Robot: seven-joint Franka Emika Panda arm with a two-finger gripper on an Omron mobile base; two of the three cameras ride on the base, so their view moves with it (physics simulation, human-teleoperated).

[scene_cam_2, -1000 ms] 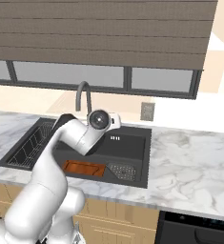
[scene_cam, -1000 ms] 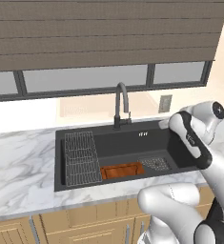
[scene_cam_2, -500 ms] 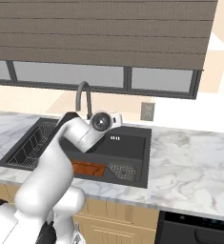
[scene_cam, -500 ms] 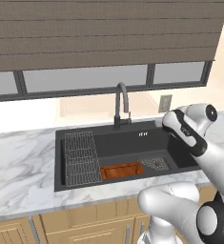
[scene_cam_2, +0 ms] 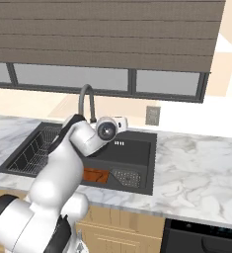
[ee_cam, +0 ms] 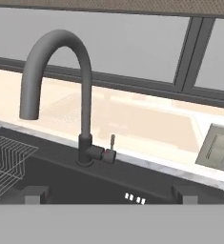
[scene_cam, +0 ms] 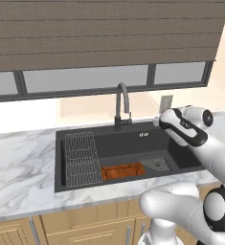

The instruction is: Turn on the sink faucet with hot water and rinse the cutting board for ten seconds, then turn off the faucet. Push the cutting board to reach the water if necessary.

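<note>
My jaws stand spread wide, holding nothing, my fingertips [ee_cam: 33, 194] low before the faucet [ee_cam: 70, 95] and apart from it. The faucet rises at the back rim of the sink [scene_cam: 181, 160], its small lever [ee_cam: 111, 143] upright on the side of its base. The board [scene_cam: 122, 171] lies on the sink floor in front of the faucet, between the wire rack [scene_cam: 80, 158] and the drain plate [scene_cam: 155, 164].

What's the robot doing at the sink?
The robot's gripper is open and holds nothing. It is pointed at the faucet, facing the little lever on its base. No water is running. The cutting board lies at the front of the sink, beside a wire rack, waiting to be rinsed.
</note>
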